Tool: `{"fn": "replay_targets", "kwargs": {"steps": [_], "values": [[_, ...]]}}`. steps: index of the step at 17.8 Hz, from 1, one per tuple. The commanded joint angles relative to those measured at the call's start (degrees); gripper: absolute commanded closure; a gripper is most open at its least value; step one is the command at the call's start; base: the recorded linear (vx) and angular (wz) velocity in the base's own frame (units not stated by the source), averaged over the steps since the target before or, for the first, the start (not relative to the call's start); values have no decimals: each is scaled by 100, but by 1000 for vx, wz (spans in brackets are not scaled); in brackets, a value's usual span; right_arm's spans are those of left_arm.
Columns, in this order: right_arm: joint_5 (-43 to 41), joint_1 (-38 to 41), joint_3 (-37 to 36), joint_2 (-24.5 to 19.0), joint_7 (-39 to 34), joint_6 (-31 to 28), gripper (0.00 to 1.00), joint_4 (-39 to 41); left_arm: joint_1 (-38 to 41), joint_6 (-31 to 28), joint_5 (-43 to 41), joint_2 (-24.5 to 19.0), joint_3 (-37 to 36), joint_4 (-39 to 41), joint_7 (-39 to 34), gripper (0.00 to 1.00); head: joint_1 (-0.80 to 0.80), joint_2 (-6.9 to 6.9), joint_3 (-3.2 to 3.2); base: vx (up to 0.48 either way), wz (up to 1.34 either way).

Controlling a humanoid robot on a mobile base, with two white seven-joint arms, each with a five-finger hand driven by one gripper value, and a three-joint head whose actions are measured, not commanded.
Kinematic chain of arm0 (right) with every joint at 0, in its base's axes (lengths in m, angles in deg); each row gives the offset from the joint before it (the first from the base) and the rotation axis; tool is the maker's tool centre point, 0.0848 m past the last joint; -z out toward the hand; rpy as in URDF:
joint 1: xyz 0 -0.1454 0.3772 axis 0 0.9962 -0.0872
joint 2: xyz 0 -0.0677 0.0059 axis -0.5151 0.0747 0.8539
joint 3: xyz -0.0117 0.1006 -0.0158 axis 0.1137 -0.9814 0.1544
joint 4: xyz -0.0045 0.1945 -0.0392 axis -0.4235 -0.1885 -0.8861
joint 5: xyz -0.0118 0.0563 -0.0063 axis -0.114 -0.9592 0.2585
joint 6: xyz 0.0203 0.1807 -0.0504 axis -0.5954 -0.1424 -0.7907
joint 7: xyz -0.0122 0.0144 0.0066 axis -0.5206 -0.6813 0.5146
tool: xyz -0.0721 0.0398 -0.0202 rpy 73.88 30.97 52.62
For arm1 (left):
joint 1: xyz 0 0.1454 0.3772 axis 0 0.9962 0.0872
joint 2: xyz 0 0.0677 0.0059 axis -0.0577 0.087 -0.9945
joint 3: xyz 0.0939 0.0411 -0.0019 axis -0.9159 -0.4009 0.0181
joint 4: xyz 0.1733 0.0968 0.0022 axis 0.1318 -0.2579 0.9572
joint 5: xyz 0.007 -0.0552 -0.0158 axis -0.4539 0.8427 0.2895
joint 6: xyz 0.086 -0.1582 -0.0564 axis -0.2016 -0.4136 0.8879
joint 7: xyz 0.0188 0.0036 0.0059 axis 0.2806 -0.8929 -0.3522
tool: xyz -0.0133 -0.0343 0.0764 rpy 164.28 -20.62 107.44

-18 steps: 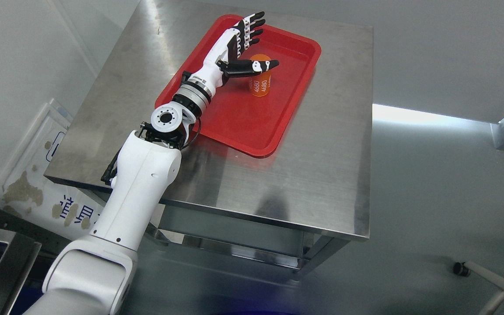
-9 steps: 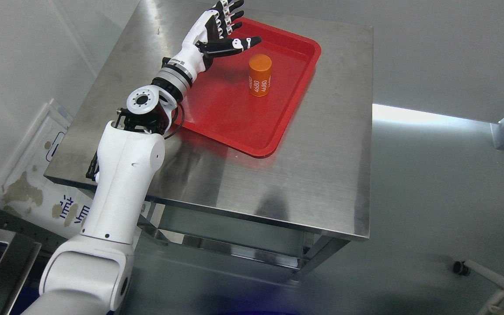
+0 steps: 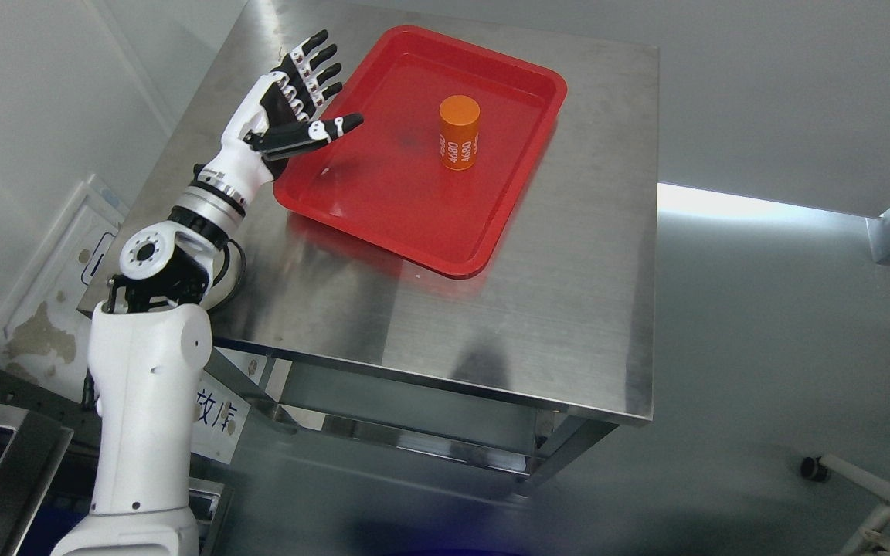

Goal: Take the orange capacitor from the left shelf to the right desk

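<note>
One orange capacitor (image 3: 459, 132) (upright), one tray (image 3: 526, 150)

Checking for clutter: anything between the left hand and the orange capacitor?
No. In the head view, only bare red tray floor lies between the open left hand and the upright orange capacitor.

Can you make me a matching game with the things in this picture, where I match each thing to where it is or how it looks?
Things:
1. orange capacitor
2. red tray
3. left hand
4. steel table

Descriptions:
A. shiny grey, carries the tray
B. stands upright inside the tray
C. fingers spread, holds nothing, at the tray's left edge
D. lies flat on the table, holds one thing

Pairs: 1-B, 2-D, 3-C, 4-A
</note>
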Motion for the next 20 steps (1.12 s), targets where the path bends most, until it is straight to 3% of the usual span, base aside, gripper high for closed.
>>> {"fn": "replay_targets", "kwargs": {"steps": [1, 3, 6, 10, 13, 20], "values": [[44, 123, -61, 100, 0, 2, 0, 100, 660, 24, 13, 135, 1189, 1158, -275, 0, 0, 0, 0, 0, 0], [35, 131, -61, 100, 0, 2, 0, 100, 493, 41, -22, 310, 1014, 1106, -1098, 0, 0, 0, 0, 0, 0], [35, 132, -61, 100, 0, 2, 0, 100, 606, 584, -136, 310, 22, 1114, -2444, 0, 0, 0, 0, 0, 0], [35, 132, -61, 100, 0, 2, 0, 100, 712, 762, -225, 310, -253, 1140, -2544, 0, 0, 0, 0, 0, 0], [35, 132, -61, 100, 0, 2, 0, 100, 878, 1445, -338, 310, -488, 1149, -2535, 0, 0, 0, 0, 0, 0], [35, 131, -61, 100, 0, 2, 0, 100, 1002, 1536, -620, 310, -727, 1132, -2544, 0, 0, 0, 0, 0, 0]]}}
